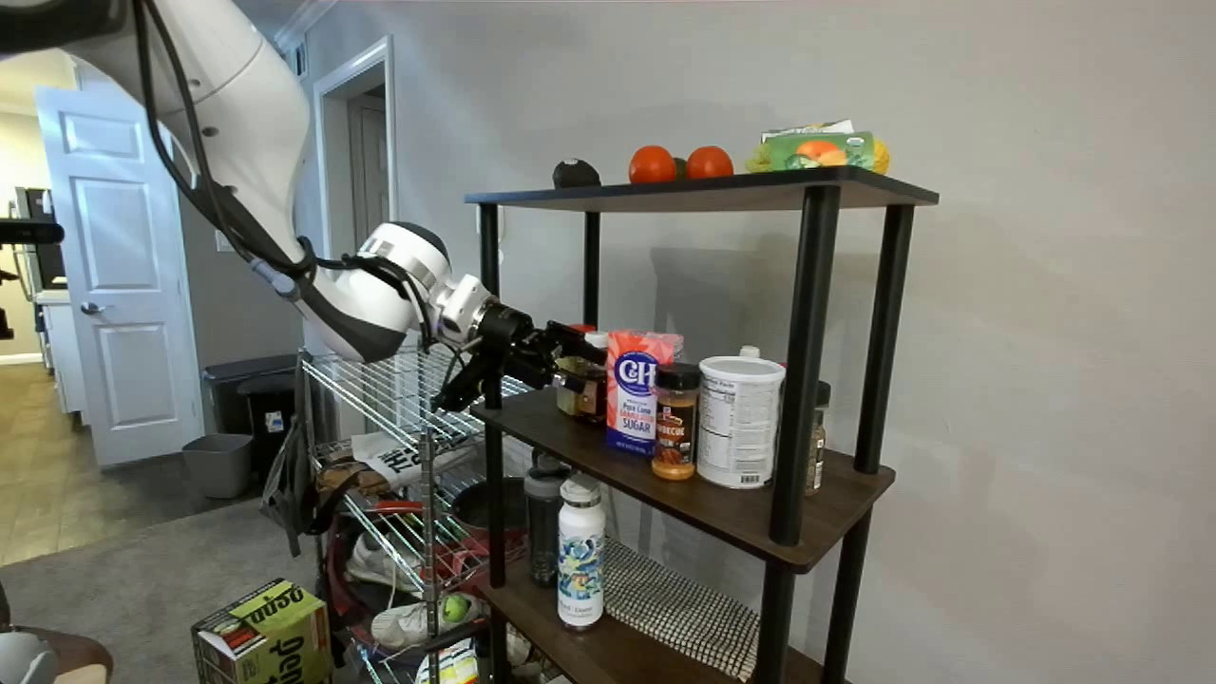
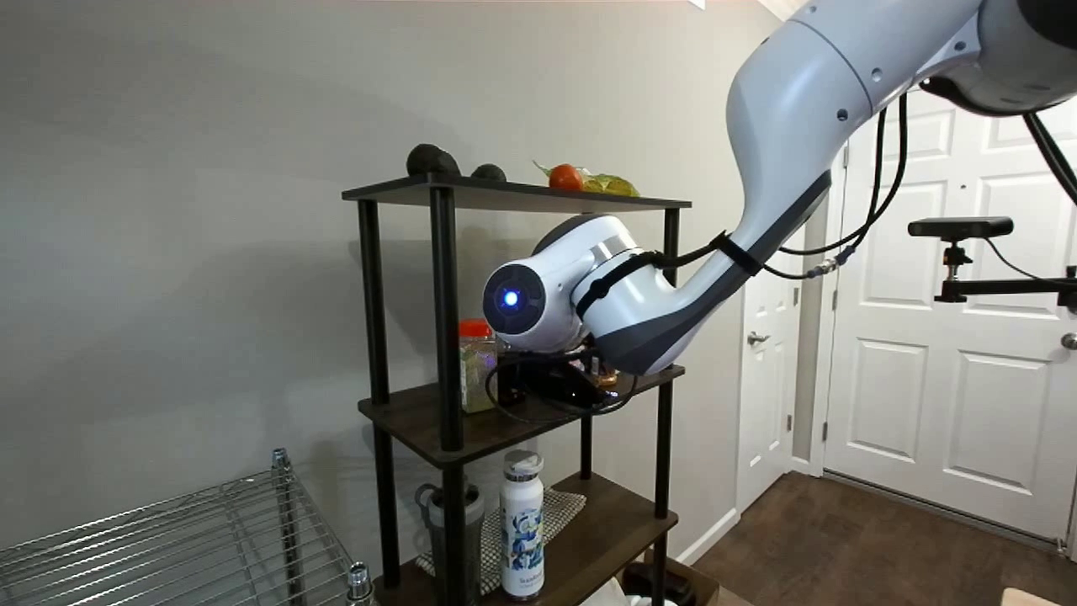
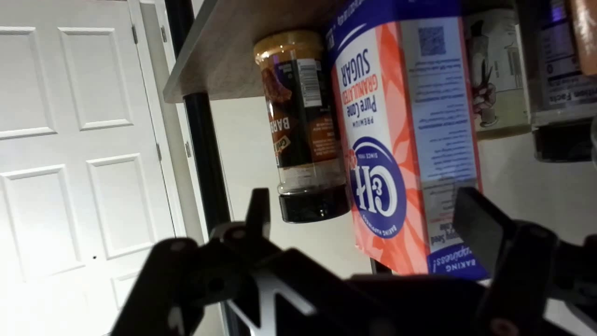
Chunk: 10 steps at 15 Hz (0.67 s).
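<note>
The pincer (image 3: 363, 200) held its fingers (image 3: 258, 210) wide apart before the sugar carton (image 1: 635, 389), which stood on the middle shelf (image 1: 589, 442); in the wrist view a fingertip (image 3: 485, 214) overlapped the carton's side, though contact could not be told; a tall gap rose from the carton's top to the underside of the top shelf (image 1: 741, 193), while the barbecue jar (image 1: 675, 423) stood just beside it, the white canister (image 1: 741, 418) came next along, and other jars (image 1: 593, 399) stood near the carton's opposite flank; in an exterior view a black post (image 1: 493, 465) stood in line with the pincer, and a narrow margin of board ran between the barbecue jar and the shelf's front edge; the carton was upright, its long axis vertical, its logo face turned toward that front edge; this face and a printed side panel both showed, upside down, in the wrist view; the middle shelf was dark brown, wood-look board; tomatoes (image 1: 654, 164) sat on the top shelf, a white bottle (image 1: 581, 556) and a patterned mat (image 1: 679, 608) on the lower shelf (image 2: 606, 518); behind ran a grey wall (image 1: 1045, 332), with a wire rack (image 2: 185, 539) alongside and a white door (image 1: 123, 266) farther off.
</note>
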Motion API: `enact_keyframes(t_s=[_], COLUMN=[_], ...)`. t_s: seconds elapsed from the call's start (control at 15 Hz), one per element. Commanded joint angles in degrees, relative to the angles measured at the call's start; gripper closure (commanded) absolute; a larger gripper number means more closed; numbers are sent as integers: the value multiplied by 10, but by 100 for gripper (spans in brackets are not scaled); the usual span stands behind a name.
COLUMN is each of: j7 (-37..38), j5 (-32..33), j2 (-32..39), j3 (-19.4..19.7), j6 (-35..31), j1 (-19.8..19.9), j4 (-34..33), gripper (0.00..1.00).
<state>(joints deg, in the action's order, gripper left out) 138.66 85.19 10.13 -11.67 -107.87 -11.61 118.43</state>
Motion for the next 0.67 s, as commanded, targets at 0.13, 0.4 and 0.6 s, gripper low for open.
enact_keyframes(t_s=[0.13,0.4,0.6], j7=[-40,-50,-58], j5=[-3,-2,-5], j2=[4,13,18], j3=[-1,1,4], j6=[-5,-8,-9], j1=[-1,1,3], j4=[-18,-34,-42], gripper=[0,0,0])
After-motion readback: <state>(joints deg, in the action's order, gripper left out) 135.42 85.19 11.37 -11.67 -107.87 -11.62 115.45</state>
